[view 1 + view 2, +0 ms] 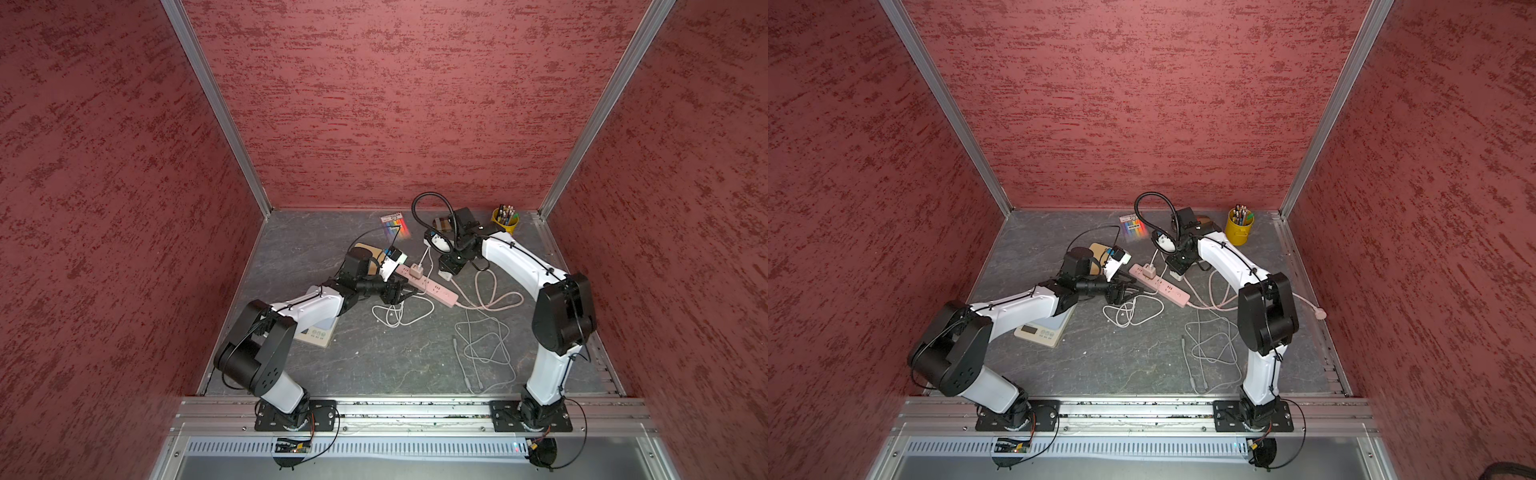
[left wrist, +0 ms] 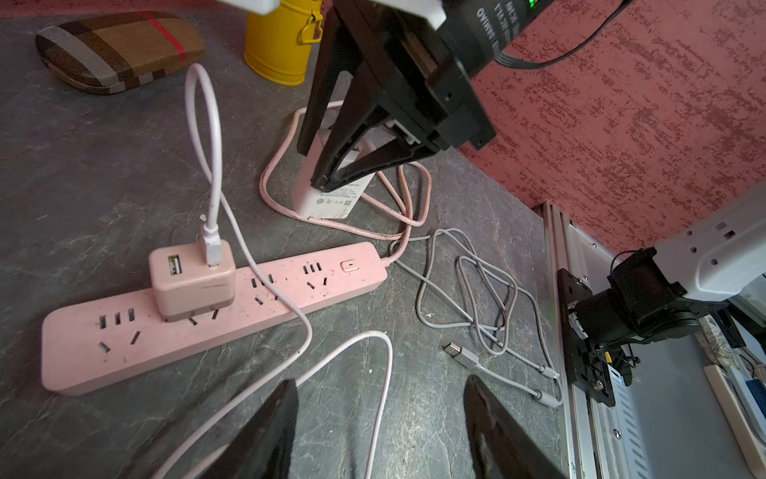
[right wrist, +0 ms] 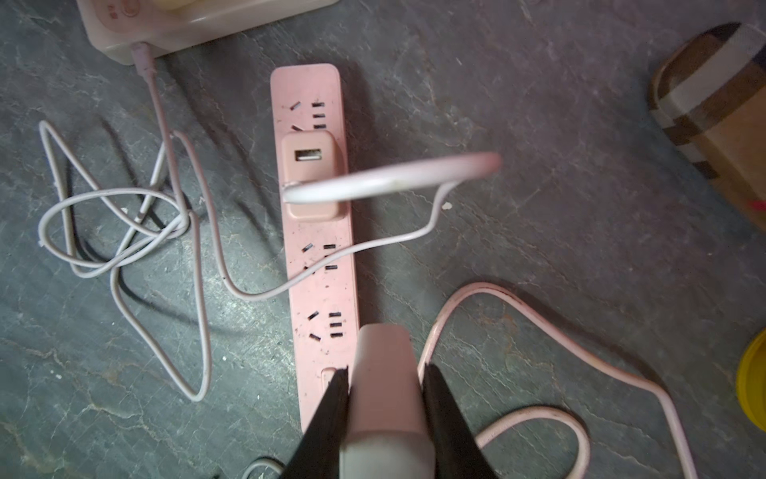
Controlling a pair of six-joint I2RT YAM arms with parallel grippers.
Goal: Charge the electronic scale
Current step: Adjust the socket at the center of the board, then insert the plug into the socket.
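Scale [image 1: 1038, 330] is being partly hidden under the left arm. It is lying flat on the table [image 1: 1121, 365], near-left, apart from the strip [image 1: 1169, 289]. A white brick [image 3: 385, 414] is being pinched between the right gripper [image 3: 385, 369] fingers, just beside the strip's switch end. The left gripper [image 2: 380, 381] is being held with fingers spread and nothing between them, over the table next to the strip. A pink adapter [image 2: 190, 282] is being held in a strip socket, and a white cable [image 2: 215, 174] is plugged into one of its ports. A grey cable [image 2: 462, 353] is lying loose on the table, USB end bare.
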